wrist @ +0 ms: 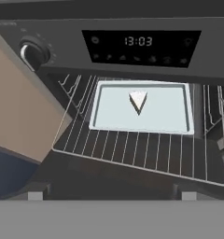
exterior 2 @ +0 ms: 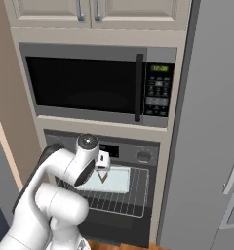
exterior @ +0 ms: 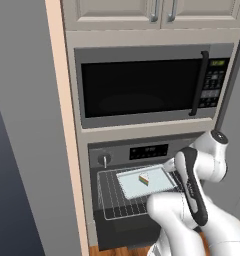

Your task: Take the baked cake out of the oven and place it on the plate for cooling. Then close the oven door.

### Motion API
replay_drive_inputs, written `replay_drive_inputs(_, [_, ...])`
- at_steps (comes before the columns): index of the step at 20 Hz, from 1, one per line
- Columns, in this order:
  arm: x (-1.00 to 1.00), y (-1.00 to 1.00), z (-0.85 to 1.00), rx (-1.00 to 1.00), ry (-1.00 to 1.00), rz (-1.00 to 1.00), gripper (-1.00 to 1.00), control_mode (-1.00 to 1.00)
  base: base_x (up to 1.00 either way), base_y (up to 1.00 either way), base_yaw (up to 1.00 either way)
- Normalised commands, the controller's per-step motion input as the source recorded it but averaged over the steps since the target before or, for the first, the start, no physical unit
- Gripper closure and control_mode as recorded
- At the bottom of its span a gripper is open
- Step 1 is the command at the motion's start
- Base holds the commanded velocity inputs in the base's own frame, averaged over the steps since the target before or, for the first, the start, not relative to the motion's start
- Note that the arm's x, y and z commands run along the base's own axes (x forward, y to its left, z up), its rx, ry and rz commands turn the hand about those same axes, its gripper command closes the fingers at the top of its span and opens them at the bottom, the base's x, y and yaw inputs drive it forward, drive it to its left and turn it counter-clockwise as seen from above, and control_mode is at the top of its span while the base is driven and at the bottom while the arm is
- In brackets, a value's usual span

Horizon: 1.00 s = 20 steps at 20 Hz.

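Observation:
The oven [exterior: 142,151] stands open under the microwave, and its door [exterior: 124,232] hangs down in front. Its wire rack [wrist: 132,149] is slid out and carries a pale flat tray [wrist: 174,112]. A small wedge of cake [wrist: 138,101] lies on the tray, also seen from the left base [exterior: 144,178]. My gripper [wrist: 111,193] is open with nothing between its fingers. It hovers in front of the rack, above the door, and points at the cake. The hand [exterior 2: 102,163] sits just before the oven's display strip. The plate is out of view.
A black-windowed microwave [exterior: 142,87] with a vertical handle sits above the oven, with cabinet doors [exterior: 157,12] over it. A tan side panel [exterior: 67,150] flanks the oven's left. A grey fridge side [exterior 2: 206,136] stands on its right. My own arm [exterior: 192,190] crowds the oven's right front.

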Motion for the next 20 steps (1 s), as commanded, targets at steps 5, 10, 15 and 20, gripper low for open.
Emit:
replay_drive_inputs(5, [0.00,0.11,-0.55,0.00,-0.10,-0.01,-1.00,-1.00,0.00,0.00,0.00])
replay_drive_inputs(10, [0.00,0.18,-0.52,0.00,-0.05,0.00,-1.00,-1.00,0.00,0.00,0.00])
replay_drive_inputs(15, [0.00,0.18,-0.52,0.00,-0.06,0.00,-1.00,-1.00,0.00,0.00,0.00])
replay_drive_inputs(20, [0.08,0.04,-0.32,0.00,-0.11,-0.03,-1.00,-1.00,0.00,0.00,0.00])
